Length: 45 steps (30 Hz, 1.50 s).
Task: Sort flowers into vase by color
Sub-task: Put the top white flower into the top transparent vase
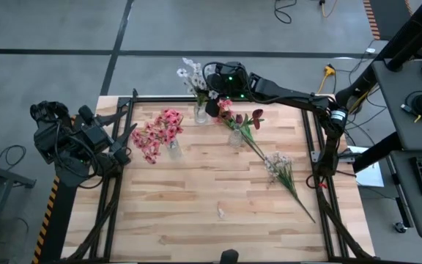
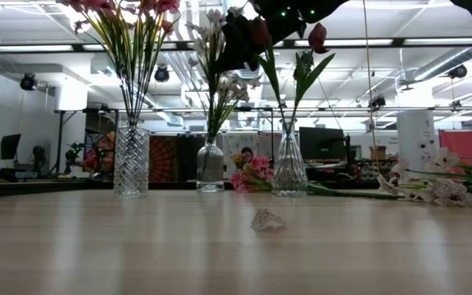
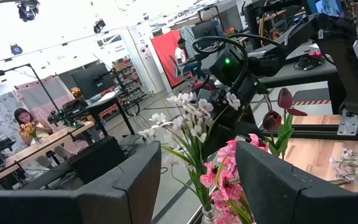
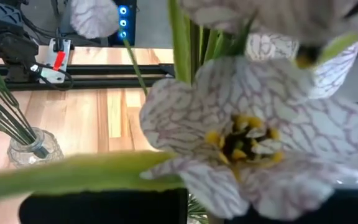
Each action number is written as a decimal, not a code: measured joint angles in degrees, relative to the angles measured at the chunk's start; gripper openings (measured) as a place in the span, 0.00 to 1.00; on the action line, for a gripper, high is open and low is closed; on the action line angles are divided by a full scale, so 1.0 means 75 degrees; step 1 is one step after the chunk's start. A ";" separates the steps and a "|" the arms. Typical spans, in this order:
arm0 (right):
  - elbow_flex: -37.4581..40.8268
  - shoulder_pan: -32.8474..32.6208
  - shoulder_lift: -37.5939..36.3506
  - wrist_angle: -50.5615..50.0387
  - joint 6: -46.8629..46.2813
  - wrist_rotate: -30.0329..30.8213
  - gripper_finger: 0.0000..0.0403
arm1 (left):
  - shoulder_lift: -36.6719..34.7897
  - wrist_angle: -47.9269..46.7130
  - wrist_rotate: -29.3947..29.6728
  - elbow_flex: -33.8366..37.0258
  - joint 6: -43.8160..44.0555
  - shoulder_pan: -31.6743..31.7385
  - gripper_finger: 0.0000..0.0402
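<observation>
Beside vases [image 1: 201, 114], loose petal [image 1: 220, 213] perhaps, table [image 1: 196, 213]

Pink blossom clusters [image 1: 161, 133] left of the clear glass vase of white, lilac-veined, yellow-centred flowers [image 1: 194, 76]; dark red tulip-like blooms [image 1: 253, 117] right.

floor [image 1: 50, 29]: grey concrete | ceiling lights [image 2: 23, 47]: bright strips | desk [image 1: 409, 132]: right of table

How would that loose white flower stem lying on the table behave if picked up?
The white flower stem would probably droop: its stalk is long and thin, with blossoms bunched at one end. It looks light. Lying flat on the table, it seems unlikely to roll.
</observation>
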<state>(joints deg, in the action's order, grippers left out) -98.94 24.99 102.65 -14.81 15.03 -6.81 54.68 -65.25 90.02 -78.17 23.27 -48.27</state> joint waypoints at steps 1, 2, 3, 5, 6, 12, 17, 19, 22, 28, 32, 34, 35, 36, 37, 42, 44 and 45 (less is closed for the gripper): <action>0.0000 0.0000 0.0014 0.0006 -0.0003 0.0000 0.04 | 0.0000 0.0000 -0.0001 0.0000 0.0000 0.0000 0.47; 0.0000 0.0000 0.0033 0.0009 -0.0003 -0.0001 0.04 | 0.0000 0.0000 0.0000 0.0000 0.0000 0.0000 0.47; 0.0000 -0.0003 0.0055 0.0009 -0.0003 -0.0002 0.04 | 0.0000 0.0003 0.0000 0.0000 0.0000 0.0000 0.47; 0.0009 -0.0002 0.0107 0.0007 -0.0006 -0.0001 0.04 | 0.0000 0.0003 0.0000 0.0000 0.0000 0.0000 0.47; 0.0009 -0.0003 0.0127 0.0012 -0.0006 -0.0002 0.04 | 0.0000 0.0003 0.0000 0.0000 0.0000 0.0000 0.47; 0.0009 0.0000 0.0172 0.0015 -0.0035 -0.0003 0.03 | 0.0000 0.0003 -0.0003 0.0000 0.0000 0.0000 0.47; 0.0009 0.0000 0.0175 0.0011 -0.0038 -0.0003 0.03 | 0.0000 0.0003 -0.0021 0.0000 0.0000 0.0003 0.47; 0.0009 0.0000 0.0176 0.0009 -0.0040 -0.0003 0.03 | 0.0000 0.0003 -0.0023 0.0000 0.0000 0.0000 0.47; 0.0018 0.0000 0.0178 0.0012 -0.0061 -0.0003 0.03 | 0.0000 0.0003 -0.0023 0.0000 0.0000 0.0003 0.47; 0.0045 -0.0001 0.0178 0.0016 -0.0061 -0.0005 0.03 | 0.0000 0.0003 -0.0023 0.0000 0.0000 0.0000 0.47; 0.0075 0.0000 0.0180 0.0017 -0.0061 -0.0006 0.03 | 0.0000 0.0006 -0.0023 0.0000 0.0000 0.0003 0.47; 0.0093 0.0000 0.0181 0.0023 -0.0062 -0.0006 0.03 | 0.0000 0.0009 -0.0023 0.0000 0.0000 0.0000 0.47; 0.0101 0.0000 0.0179 0.0023 -0.0063 -0.0006 0.03 | 0.0000 0.0009 -0.0024 0.0000 0.0000 0.0000 0.47; 0.0104 0.0000 0.0181 0.0023 -0.0064 -0.0006 0.03 | 0.0000 0.0009 -0.0023 0.0000 0.0000 0.0002 0.47; 0.0112 -0.0001 0.0181 0.0027 -0.0064 -0.0006 0.03 | 0.0000 0.0009 -0.0023 0.0000 0.0000 0.0000 0.47; 0.0123 0.0000 0.0181 0.0026 -0.0066 -0.0009 0.03 | 0.0000 0.0009 -0.0023 0.0000 0.0003 0.0000 0.47; 0.0131 0.0000 0.0181 0.0026 -0.0065 -0.0007 0.03 | 0.0000 0.0009 -0.0023 0.0000 0.0003 0.0000 0.47; 0.0139 0.0000 0.0181 0.0031 -0.0064 -0.0006 0.03 | 0.0000 0.0010 -0.0023 0.0000 0.0003 0.0000 0.47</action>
<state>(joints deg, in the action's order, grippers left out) -97.90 24.99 104.01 -14.58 14.55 -6.86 54.68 -65.17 89.84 -78.17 23.29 -48.27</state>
